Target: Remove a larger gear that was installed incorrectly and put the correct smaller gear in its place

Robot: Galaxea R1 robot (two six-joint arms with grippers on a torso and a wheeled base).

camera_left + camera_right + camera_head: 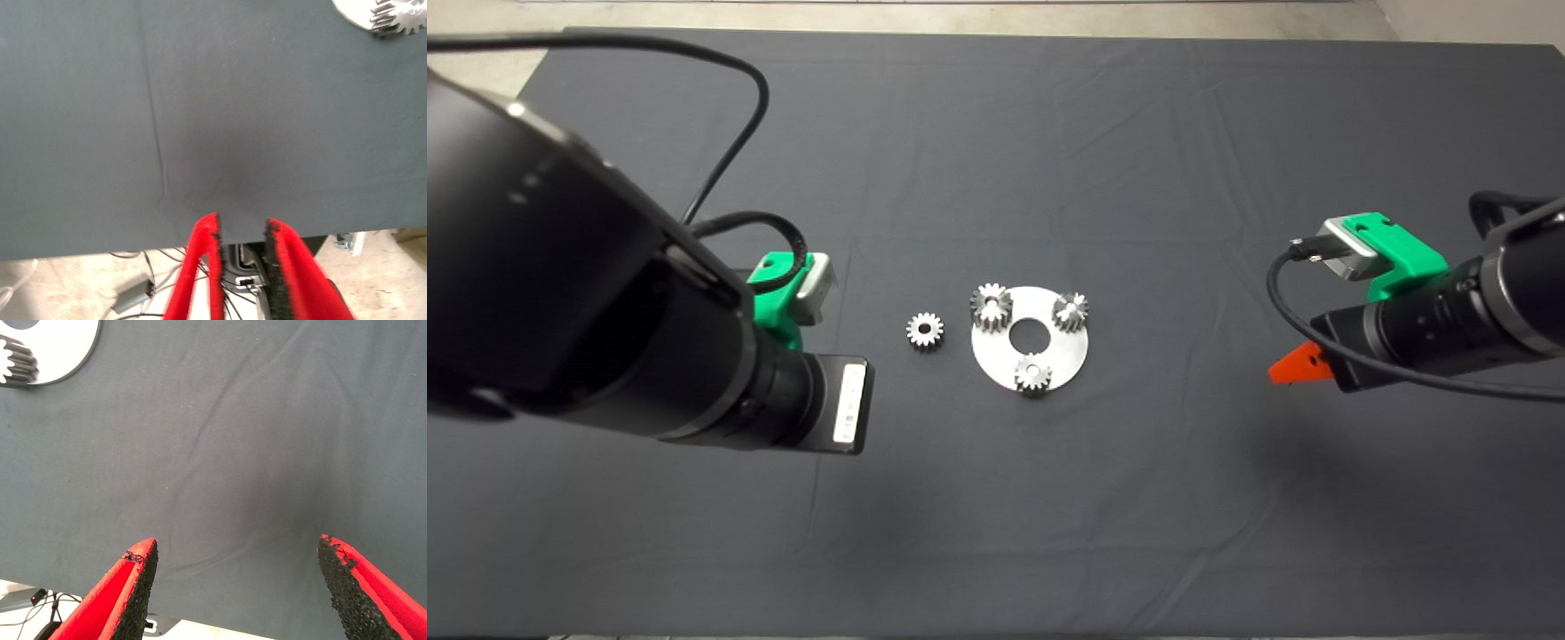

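— What lies on the dark, creased cloth surface (996, 498)?

— A flat, round, silver metal plate (1069, 351) with a hole through its middle. Three silver toothed gears stand on it near its rim. The silver metal larger gear (991, 306) sits on the far left part of the plate, slightly wider than the rest. Another small toothed gear (1070, 310) is at the far right, and a third small gear (1032, 373) at the near edge.

— And the replacement?

— The small silver toothed smaller gear (925, 331) with a centre hole lies on the cloth just left of the plate, apart from it.

— The tools?

— The left tool (241, 230), red fingers with rough black pads, hangs over bare cloth left of the loose gear, its fingers close together with a narrow gap, holding nothing. The right tool (237, 553) is well to the right of the plate, fingers spread wide, holding nothing. Black cables (738, 116) loop over the left arm.

— Anything between tools and gears?

— Only cloth, with shallow wrinkles.
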